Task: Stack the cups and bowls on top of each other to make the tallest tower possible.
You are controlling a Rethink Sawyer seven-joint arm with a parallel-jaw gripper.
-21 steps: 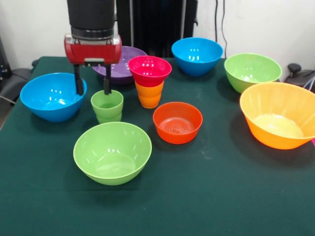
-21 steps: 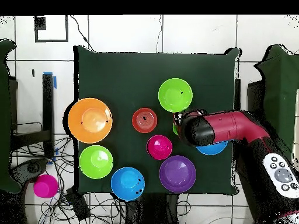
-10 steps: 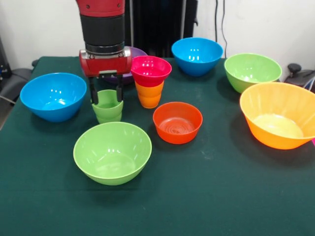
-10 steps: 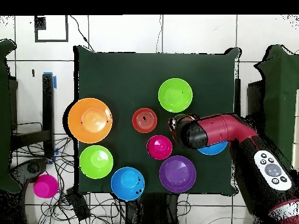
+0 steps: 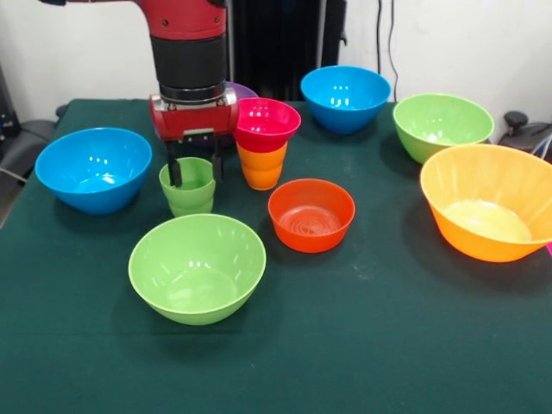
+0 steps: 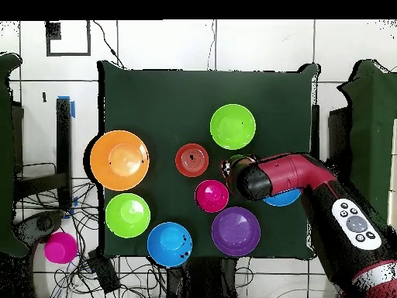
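Front view, claw: the gripper (image 5: 195,169) hangs from the red and black arm (image 5: 190,52) right over the green cup (image 5: 187,186); its two dark fingers (image 5: 174,171) are spread about as wide as the cup's mouth. One dips at the rim's 9 o'clock side, the other at 3 o'clock; whether they pinch the wall cannot be told.
Green cup: upright on the green table (image 5: 362,345), at 12 o'clock from the nearest green bowl (image 5: 197,266).
Orange cup: the orange cup (image 5: 262,166) stands just at 3 o'clock of the green one, with the small magenta bowl (image 5: 263,123) seated on top of it.
Orange-red bowl: the small orange-red bowl (image 5: 310,214) sits at 5 o'clock from that stack.
Blue bowls: one blue bowl (image 5: 93,168) at 9 o'clock of the green cup, a second blue bowl (image 5: 345,97) at the far edge.
Purple bowl: the purple bowl (image 5: 242,90) is mostly hidden behind the arm.
Right side: another green bowl (image 5: 442,126) and the large orange bowl (image 5: 491,213).
Overhead view: the arm covers the green cup.
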